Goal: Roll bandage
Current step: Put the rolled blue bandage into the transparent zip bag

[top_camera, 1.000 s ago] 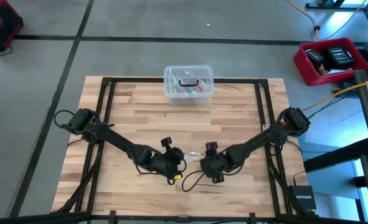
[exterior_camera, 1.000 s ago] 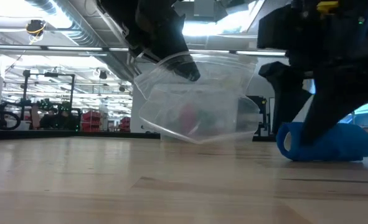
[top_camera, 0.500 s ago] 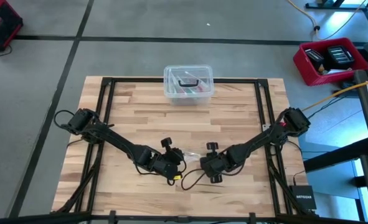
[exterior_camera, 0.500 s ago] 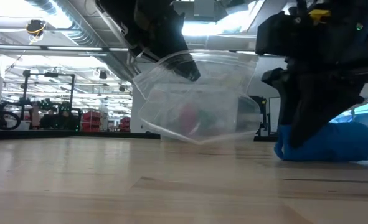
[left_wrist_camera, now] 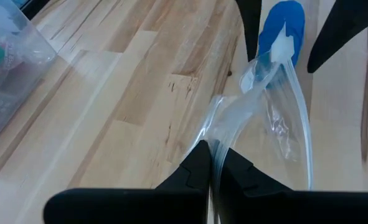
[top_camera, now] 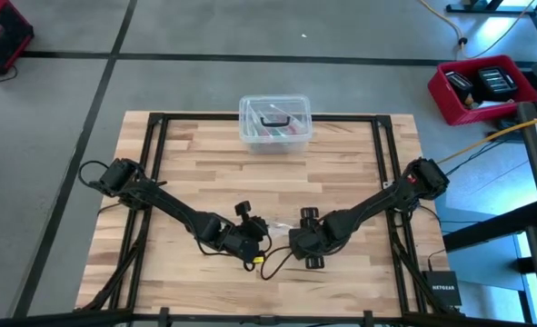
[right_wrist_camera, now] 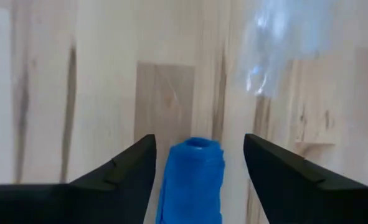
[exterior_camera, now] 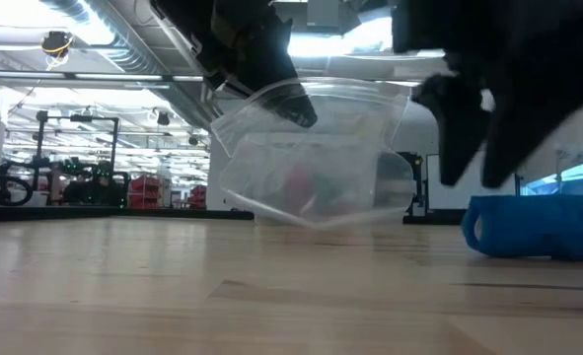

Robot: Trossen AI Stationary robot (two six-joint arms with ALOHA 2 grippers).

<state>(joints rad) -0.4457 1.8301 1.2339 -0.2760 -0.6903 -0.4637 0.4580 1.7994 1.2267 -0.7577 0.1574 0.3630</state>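
The wooden table [top_camera: 186, 163] carries a clear lidded box [top_camera: 274, 122] at its far edge. The left gripper [left_wrist_camera: 212, 167] pinches a clear plastic bag [left_wrist_camera: 274, 118] between closed jaws, holding it off the table. The right gripper [right_wrist_camera: 199, 155] stands open, fingers either side of the rolled blue bandage [right_wrist_camera: 192, 180], which lies on the wood.

white "NETGEAR" lettering on small black box [top_camera: 443, 291] on the wooden table's near right corner
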